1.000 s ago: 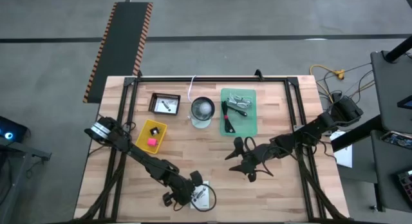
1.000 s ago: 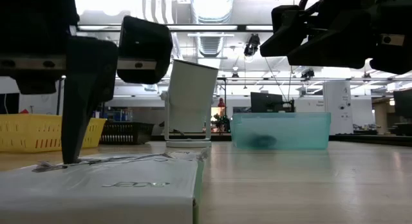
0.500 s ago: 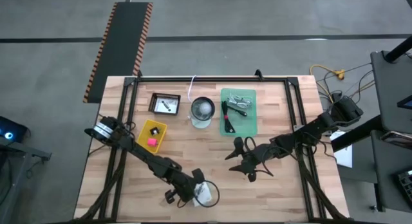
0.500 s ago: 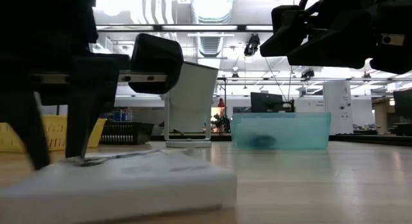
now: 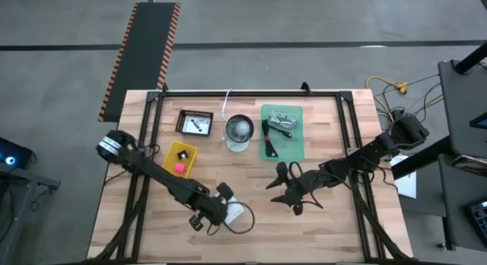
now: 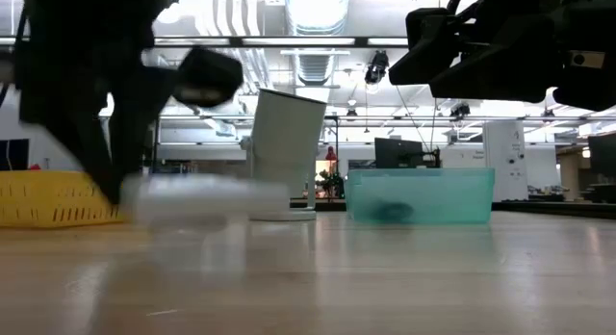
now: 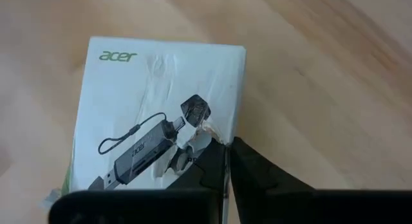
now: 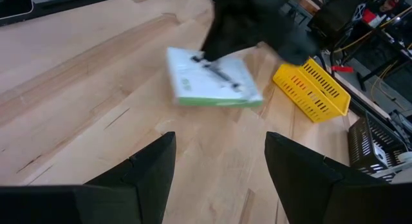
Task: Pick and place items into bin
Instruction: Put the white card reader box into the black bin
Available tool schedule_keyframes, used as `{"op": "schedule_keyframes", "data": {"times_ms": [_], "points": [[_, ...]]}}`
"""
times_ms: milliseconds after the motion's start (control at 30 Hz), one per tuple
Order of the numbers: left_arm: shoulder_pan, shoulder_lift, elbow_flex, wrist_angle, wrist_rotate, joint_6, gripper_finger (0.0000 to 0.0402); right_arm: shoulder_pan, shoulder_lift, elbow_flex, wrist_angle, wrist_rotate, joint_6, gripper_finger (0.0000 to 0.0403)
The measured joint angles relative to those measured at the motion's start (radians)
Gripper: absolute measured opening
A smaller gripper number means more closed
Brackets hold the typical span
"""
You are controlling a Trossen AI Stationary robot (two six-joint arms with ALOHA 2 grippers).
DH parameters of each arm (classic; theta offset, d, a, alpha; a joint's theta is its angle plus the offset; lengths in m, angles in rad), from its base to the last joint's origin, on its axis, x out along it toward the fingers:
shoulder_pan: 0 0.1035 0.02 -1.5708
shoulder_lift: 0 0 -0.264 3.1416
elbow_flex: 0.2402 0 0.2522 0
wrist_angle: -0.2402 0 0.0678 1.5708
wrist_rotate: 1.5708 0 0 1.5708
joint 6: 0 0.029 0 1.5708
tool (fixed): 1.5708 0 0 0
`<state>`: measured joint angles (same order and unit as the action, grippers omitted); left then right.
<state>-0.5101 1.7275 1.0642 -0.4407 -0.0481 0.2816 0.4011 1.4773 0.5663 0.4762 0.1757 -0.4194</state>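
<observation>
A white printed box (image 7: 161,114) is gripped at one edge by the closed fingers of the left gripper (image 5: 217,212), near the front of the tabletop (image 5: 319,234). In the low view the box (image 6: 207,198) is seen lifted clear of the wood, hanging from the fingers. The picture of an adapter with a short cord and a brand word can be read on its face in the left wrist view. From the right wrist view the box (image 8: 212,79) is seen tilted above the wood, with the yellow basket (image 8: 312,89) just beyond it.

The right gripper (image 5: 285,190) is held above the middle of the tabletop, to the right of the box, with its fingers partly open and nothing between them.

At the back of the tabletop four things are lined up: a dark tray (image 5: 194,122), the yellow basket (image 5: 179,160) with a pink lump (image 5: 178,167) and a small black cube (image 5: 181,154) in it, a small round fan or lamp on a stand, and a green bin (image 5: 282,132) already holding a bundled black cable and a silver piece.

The step in hand is judged to be the carry of the box. Next, the box would need to be kept firmly pinched, taken over a holder wide enough for it, and lowered before the fingers are opened. Which bin is meant cannot be told.
</observation>
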Motion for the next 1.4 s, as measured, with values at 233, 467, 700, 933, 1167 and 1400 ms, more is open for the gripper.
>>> {"op": "schedule_keyframes", "data": {"times_ms": [233,467,700,933,1167,1400], "points": [[0.032,-0.144,0.001,-0.159,-0.065,-0.193,0.0000,0.000,0.000,0.000,0.000,0.000,0.000,0.0224],[0.088,-0.276,-0.017,-0.365,-0.169,-0.258,0.0000,0.000,0.000,0.000,-0.001,0.000,0.000,0.0224],[0.239,-0.400,-0.078,-0.493,-0.218,-0.276,0.0000,0.000,0.000,0.000,-0.001,0.000,0.000,0.0224],[0.454,-0.542,-0.147,-0.519,-0.287,-0.119,0.0000,0.000,0.000,0.000,-0.002,0.000,0.000,0.0224],[0.689,-0.619,-0.212,-0.414,-0.266,0.031,0.0000,0.000,0.000,0.000,-0.003,0.000,0.000,0.0224],[0.866,-0.583,-0.259,-0.293,-0.156,0.202,0.0000,0.000,0.000,0.000,-0.003,0.000,0.000,0.0224]]}}
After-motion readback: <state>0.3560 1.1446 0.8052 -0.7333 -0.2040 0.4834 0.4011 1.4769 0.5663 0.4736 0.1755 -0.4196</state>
